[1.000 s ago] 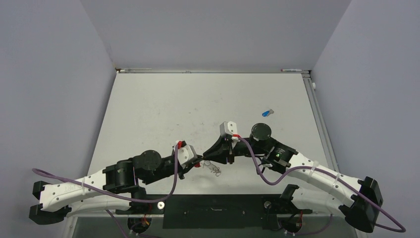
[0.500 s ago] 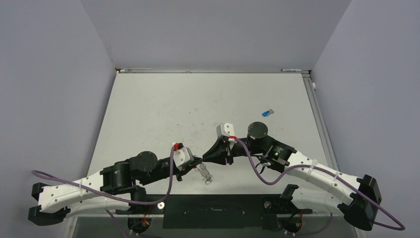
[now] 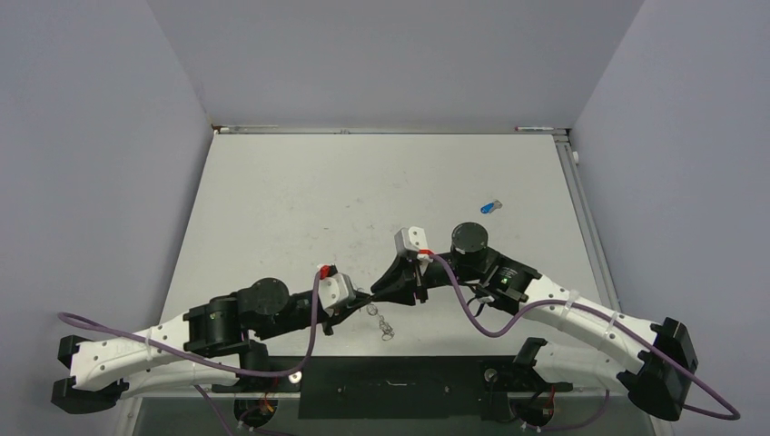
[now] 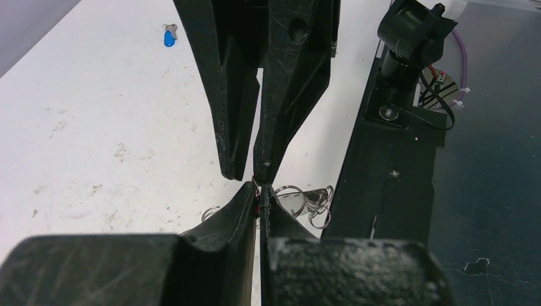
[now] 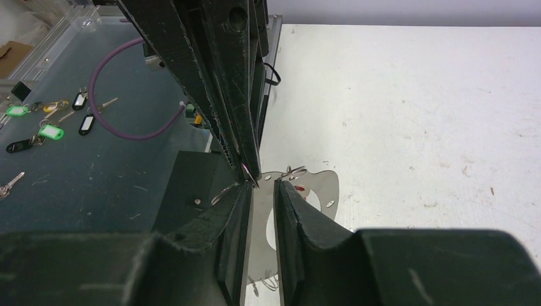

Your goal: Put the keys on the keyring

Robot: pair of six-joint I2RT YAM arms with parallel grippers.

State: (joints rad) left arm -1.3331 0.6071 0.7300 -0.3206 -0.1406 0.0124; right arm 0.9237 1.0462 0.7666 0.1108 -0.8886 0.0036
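Left claw (image 4: pixel 258 199): clenched; a thin sliver pinched at its tips is apparently the keyring's wire (image 4: pixel 257 205), held steady for threading.
Right claw (image 5: pixel 262 189): jaws slightly parted, nothing visibly gripped, tip to tip with the left claw.
Keyring (image 3: pixel 385 325): dangles beside the left claw tips, over the middle of the near edge of the worktop (image 3: pixel 300 200).
Blue key (image 3: pixel 491 206): lies loose toward the right edge, not yet fitted.

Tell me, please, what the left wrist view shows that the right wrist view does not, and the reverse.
Only the left wrist view shows the blue key, lying far off on the white table. Only the right wrist view shows the tagged keys, green and black, on a dark surface beside the table. Both show the left gripper and right gripper meeting tip to tip, with the keyring and its wire loops close by the tips.
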